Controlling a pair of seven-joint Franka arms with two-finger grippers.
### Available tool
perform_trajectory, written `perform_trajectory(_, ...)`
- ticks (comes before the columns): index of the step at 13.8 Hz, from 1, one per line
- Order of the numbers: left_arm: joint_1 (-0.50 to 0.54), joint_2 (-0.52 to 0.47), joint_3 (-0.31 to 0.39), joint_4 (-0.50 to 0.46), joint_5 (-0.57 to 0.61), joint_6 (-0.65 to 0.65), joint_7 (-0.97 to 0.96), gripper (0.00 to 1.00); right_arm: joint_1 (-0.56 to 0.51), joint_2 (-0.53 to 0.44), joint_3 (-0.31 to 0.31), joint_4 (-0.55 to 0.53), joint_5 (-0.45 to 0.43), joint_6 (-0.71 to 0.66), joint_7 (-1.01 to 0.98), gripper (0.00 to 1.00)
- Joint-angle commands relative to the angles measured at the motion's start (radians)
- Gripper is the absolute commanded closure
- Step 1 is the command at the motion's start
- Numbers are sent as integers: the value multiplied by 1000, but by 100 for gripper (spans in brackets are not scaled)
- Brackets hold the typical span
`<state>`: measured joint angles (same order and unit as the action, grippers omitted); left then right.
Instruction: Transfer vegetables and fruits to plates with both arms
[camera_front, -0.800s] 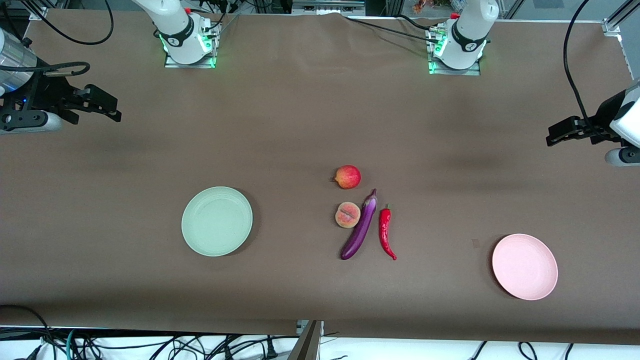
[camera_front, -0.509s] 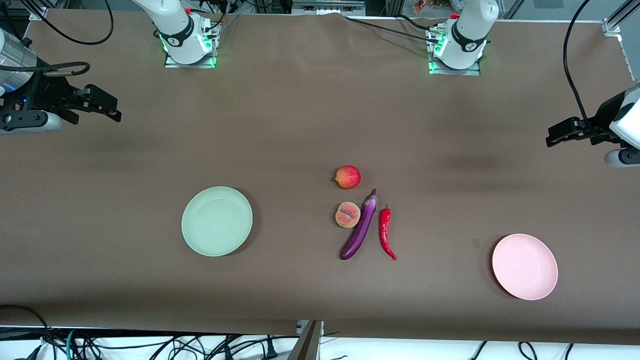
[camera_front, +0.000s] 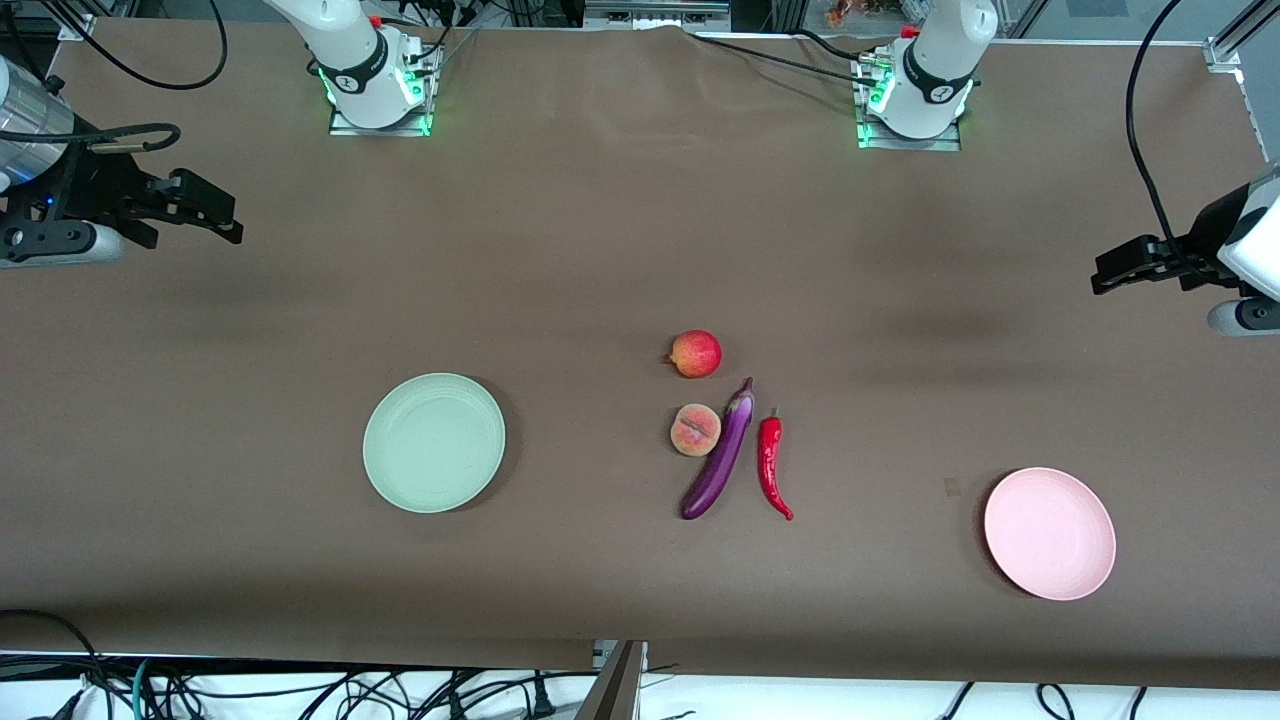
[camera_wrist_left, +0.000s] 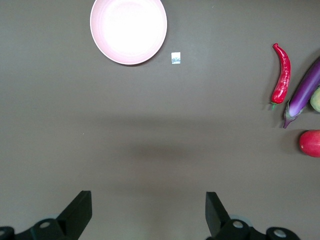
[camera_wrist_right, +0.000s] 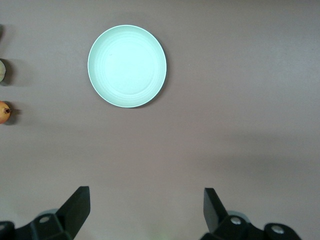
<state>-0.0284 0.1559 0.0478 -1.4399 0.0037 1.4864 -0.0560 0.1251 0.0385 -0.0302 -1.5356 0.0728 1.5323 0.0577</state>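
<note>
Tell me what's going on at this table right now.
Nothing is being handled yet. The left tool and the right tool hang open over the bare ends of the table, both arms waiting. The pomegranate, peach, eggplant and chili pepper lie grouped mid-table. The green plate and pink plate hold nothing.

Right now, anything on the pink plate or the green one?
Nothing on either. The pink plate and green plate are bare; the wrist views show the same. Eggplant, chili pepper, peach and pomegranate all lie on the table.
</note>
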Motion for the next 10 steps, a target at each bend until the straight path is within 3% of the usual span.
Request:
perform_trajectory(1, 2, 20, -9, 32, 19, -23, 43, 0, 4, 0, 3, 17, -28, -21, -16, 0)
perform_trajectory(7, -19, 97, -13, 35, 10, -8, 122, 0, 7, -3, 4, 12, -47, -21, -15, 0)
perform_trajectory(10, -42, 145, -16, 39, -53, 63, 12, 0, 16, -3, 4, 12, -53, -21, -12, 0)
